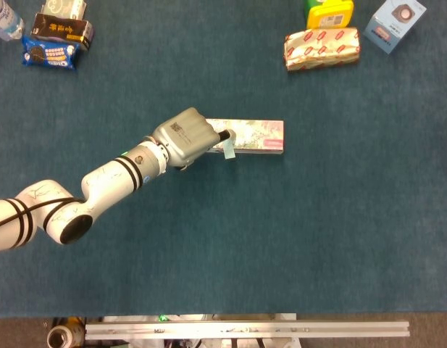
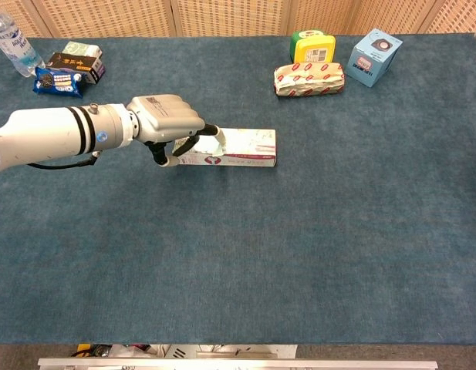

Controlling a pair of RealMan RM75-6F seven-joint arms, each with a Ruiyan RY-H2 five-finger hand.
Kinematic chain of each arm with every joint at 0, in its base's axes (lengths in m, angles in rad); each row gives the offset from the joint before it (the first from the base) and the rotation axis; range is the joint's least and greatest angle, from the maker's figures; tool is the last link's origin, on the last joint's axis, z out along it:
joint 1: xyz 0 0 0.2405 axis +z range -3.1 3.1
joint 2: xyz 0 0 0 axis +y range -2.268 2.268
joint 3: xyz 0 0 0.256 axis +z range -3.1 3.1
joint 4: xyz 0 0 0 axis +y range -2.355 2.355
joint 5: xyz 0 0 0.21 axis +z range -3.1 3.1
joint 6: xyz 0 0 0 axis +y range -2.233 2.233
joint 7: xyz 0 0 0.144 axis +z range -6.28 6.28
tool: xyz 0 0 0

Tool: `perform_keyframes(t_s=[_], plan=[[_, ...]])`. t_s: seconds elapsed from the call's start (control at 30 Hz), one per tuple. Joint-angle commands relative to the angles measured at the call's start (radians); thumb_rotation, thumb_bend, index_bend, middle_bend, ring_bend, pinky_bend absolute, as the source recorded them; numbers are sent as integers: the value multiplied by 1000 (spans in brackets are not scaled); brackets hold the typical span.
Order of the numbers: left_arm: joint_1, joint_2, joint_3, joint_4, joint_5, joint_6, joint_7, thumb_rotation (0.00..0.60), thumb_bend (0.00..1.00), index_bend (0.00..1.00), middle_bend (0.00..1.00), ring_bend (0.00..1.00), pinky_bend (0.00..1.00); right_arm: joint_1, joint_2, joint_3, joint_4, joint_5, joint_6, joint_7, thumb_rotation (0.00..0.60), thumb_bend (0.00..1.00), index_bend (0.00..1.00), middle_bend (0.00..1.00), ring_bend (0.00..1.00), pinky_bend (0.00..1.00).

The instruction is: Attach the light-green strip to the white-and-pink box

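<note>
Fingers of the left hand (image 1: 182, 138) pinch the light-green strip (image 1: 228, 147) against the white-and-pink box (image 1: 252, 136). The box extends rightward from the fingertips.

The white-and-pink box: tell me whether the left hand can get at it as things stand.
Probably yes. The left hand is already at the near-left end of the white-and-pink box, its fingers by the light-green strip, with nothing between them.

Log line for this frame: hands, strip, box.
left hand: over box's left end, fingers at strip | light-green strip: on box top, hanging over front edge | white-and-pink box: flat on table | right hand: barely in view at the right edge
</note>
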State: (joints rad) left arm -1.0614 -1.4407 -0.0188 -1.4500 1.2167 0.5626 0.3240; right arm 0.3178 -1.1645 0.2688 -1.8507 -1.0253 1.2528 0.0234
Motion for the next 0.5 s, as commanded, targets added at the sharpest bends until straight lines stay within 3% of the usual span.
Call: perform_keyframes(t_s=[0.03, 0.5], plan=[[-4, -3, 6, 0, -8, -5, 9, 600, 692, 132, 857, 977, 928, -1, 0, 0, 0, -1, 1, 1, 600, 455, 408, 529, 632, 808], [-12, 4, -1, 4, -44, 2, 8, 600, 692, 130, 854, 976, 928, -8, 3, 3, 0, -3, 4, 6, 600, 455, 409, 530, 632, 808]])
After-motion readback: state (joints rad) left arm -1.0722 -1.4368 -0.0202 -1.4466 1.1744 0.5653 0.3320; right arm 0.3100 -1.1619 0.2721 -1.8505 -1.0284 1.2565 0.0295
